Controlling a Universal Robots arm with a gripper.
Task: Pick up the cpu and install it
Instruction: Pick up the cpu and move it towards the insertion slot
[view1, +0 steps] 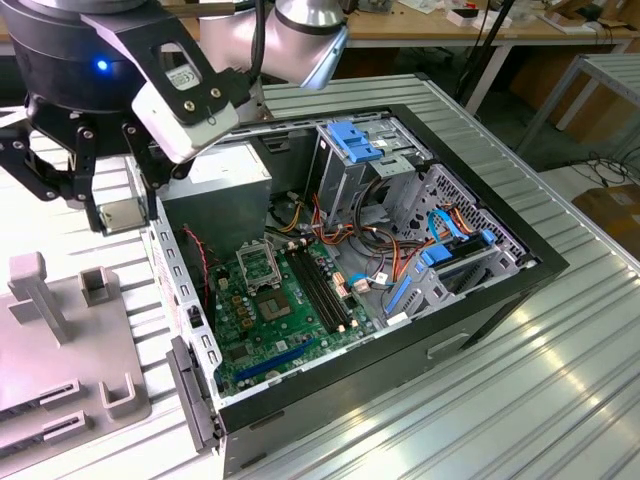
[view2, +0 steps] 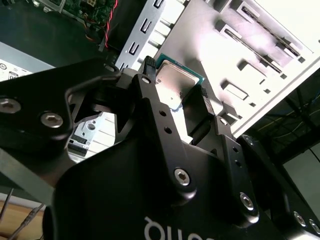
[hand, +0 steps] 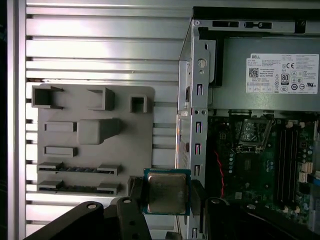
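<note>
CPU (hand: 166, 192) sits clamped in the pincer (hand: 166, 195), a black finger (hand: 136, 194) pressed against each of two opposite edges, its dull grey metal lid facing the camera in the first wrist view and its green rim showing around the lid. In the second wrist view the chip (view2: 175, 85) is seen from behind the pincer (view2: 174, 88), held level between the two fingertips. In the exterior view the pincer (view1: 122, 203) holds the CPU (view1: 122, 214) in the air, off the surface (view1: 520, 400), just outside the open computer case (view1: 480, 300) on the exterior view's left, close to the case's perforated metal rim (view1: 165, 270). Below and to the exterior view's left lies a grey fixture plate (view1: 60, 340) with raised blocks and slotted holders; in the first wrist view the chip appears over the strip between that plate (hand: 95, 100) and the case rim (hand: 197, 125). Inside the case the green motherboard (view1: 270, 325) lies flat, with its CPU socket (view1: 253, 268) well apart from the held chip, long black memory slots (view1: 322, 290) beside the socket, and the grey power supply (view1: 230, 170) next to the board.
</note>
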